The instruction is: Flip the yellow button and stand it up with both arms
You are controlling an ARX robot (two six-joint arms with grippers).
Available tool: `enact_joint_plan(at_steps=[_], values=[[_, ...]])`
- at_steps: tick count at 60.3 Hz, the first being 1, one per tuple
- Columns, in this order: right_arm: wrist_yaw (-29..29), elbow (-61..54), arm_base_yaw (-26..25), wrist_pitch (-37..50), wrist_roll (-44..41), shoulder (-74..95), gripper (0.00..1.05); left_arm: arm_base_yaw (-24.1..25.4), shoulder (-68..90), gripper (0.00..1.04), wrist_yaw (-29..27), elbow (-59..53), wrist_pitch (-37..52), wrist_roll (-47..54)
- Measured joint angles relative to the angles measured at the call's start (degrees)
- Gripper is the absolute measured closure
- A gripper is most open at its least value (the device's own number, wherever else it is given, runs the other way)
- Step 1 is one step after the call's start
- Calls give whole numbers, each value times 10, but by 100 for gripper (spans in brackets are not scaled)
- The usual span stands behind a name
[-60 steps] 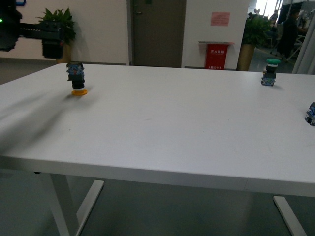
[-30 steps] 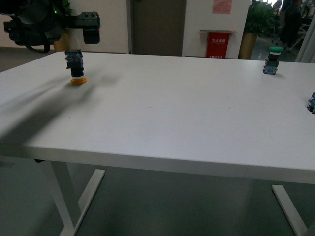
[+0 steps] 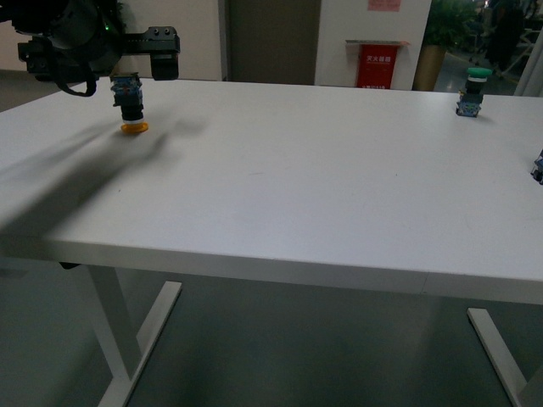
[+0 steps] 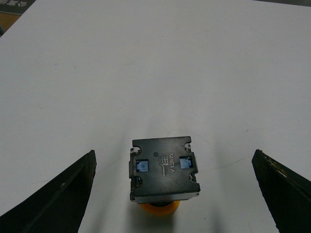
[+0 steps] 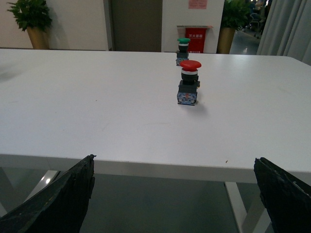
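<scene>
Desk (image 3: 297,195): white top and white legs, filling most of the front view.

Left arm (image 3: 76,42): black and cabled, at the far-left corner of the desk, directly above the yellow button.

Left claw (image 4: 173,153): wide open and holding nothing. Its two flat black fingers (image 4: 63,204) stand well apart, one on each side of the button, and neither touches it.

Right claw (image 5: 174,159): also spread wide and empty. It sits off the near edge of the desk and faces across the top.

Yellow button (image 3: 129,102): on the far-left part of the desk, upside down. The yellow-orange cap rests on the surface, the black collar sits above it, and the contact block is uppermost. In the left wrist view the dark end face of the block (image 4: 164,170) faces the camera, showing two pale-blue square inserts, with a sliver of cap showing past it.

Red button (image 5: 188,82): upright with its cap on top, on the right part of the desk, seen in the right wrist view.

Green button (image 3: 471,91): upright at the far-right edge of the desk, beyond the red one and apart from it.
</scene>
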Motion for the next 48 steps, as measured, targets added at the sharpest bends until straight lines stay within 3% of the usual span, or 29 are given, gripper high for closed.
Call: enact_joint_plan(at_steps=[18, 39, 48], values=[[0, 0, 0, 0, 0, 0, 7, 2, 25, 7, 9, 19, -13, 0], [0, 0, 0, 0, 0, 0, 7, 2, 35, 61, 18, 34, -12, -2], [0, 0, 0, 0, 0, 0, 7, 0, 35, 68, 26, 34, -9, -2]])
